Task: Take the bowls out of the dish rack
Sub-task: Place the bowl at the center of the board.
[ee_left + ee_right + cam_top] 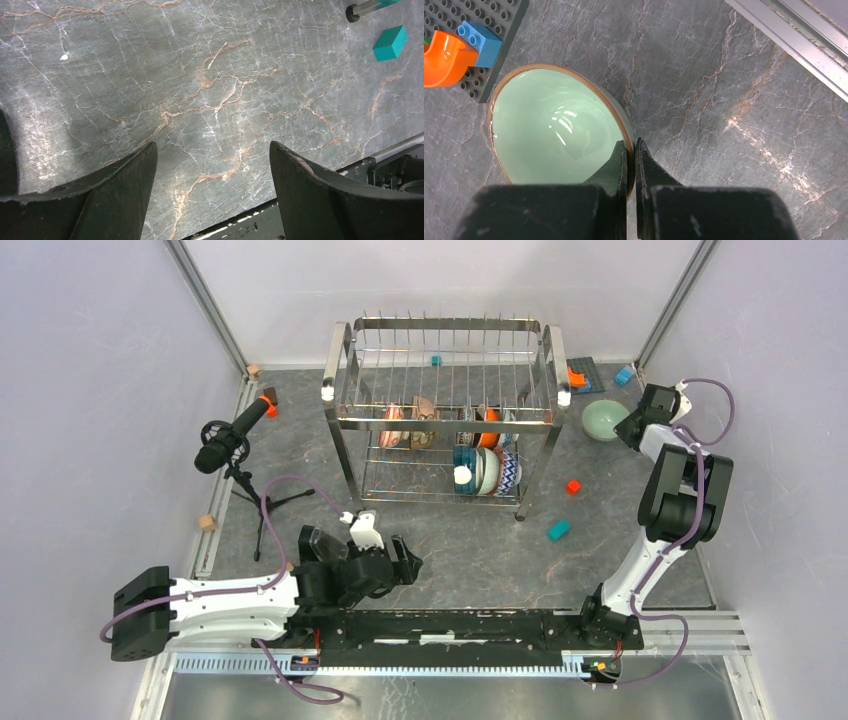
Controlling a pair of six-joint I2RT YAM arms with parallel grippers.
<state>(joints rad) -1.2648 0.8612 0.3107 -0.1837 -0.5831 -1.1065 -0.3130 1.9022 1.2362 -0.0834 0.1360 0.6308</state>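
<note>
**Top view.** The dish rack (445, 420) stands mid-table with several bowls (485, 470) on edge in its lower tier. The left gripper (400, 562) sits low, well short of the rack. The right gripper (628, 428) is at the pale green bowl (603, 420), beside the rack.

**Left wrist.** The jaws stand wide apart with only bare table (200, 100) between them.

**Right wrist.** The jaws are pinched on the bowl's near rim, one finger inside and one outside. The bowl spreads ahead and to the left of them. Whether its base is fully seated cannot be told.

**Recommendation.** Settle the bowl flat, part the jaws fully, then lift straight up so that the inner finger does not drag the rim.
</note>
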